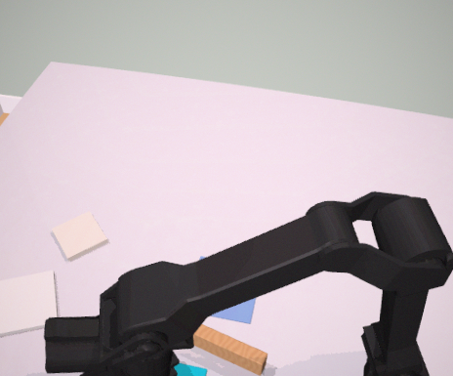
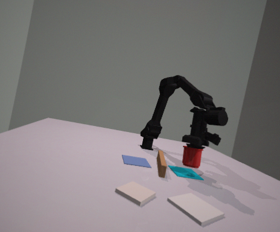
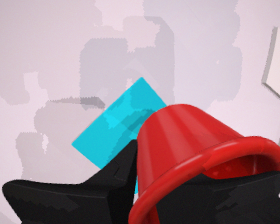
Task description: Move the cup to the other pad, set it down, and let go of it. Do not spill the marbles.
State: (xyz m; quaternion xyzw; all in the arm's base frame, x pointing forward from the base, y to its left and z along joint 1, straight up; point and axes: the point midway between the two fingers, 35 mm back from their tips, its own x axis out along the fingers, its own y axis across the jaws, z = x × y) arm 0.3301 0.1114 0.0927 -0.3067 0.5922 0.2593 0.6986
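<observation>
We have the red cup (image 2: 192, 156) (image 3: 185, 137) off the table, near the cyan pad (image 2: 185, 172) (image 3: 117, 122) (image 1: 190, 370); in the exterior view it looks nearly upright, at about 1 o'clock from that pad. The gripper (image 2: 195, 143) (image 3: 141, 144) is clamped on the cup's wall, one finger inside the rim. In the wrist view the pad shows at 10 o'clock from the cup, so we judge that centring is unfinished. Marbles: cannot be told apart. The wooden bar (image 1: 230, 350) (image 2: 162, 164) stands between the cyan pad and the blue pad (image 1: 236, 311) (image 2: 136, 161), which lies at 9 o'clock of the bar in the exterior view. Step in hand, by our judgement: carry to cyan and lower. Method: shift slowly over the pad's middle, hold the rim level, descend straight, let the base seat flat, pause, then part the fingers gently and lift clear vertically. Risks: base catching the pad's edge, or the inner finger dragging the rim and tipping marbles out.
</observation>
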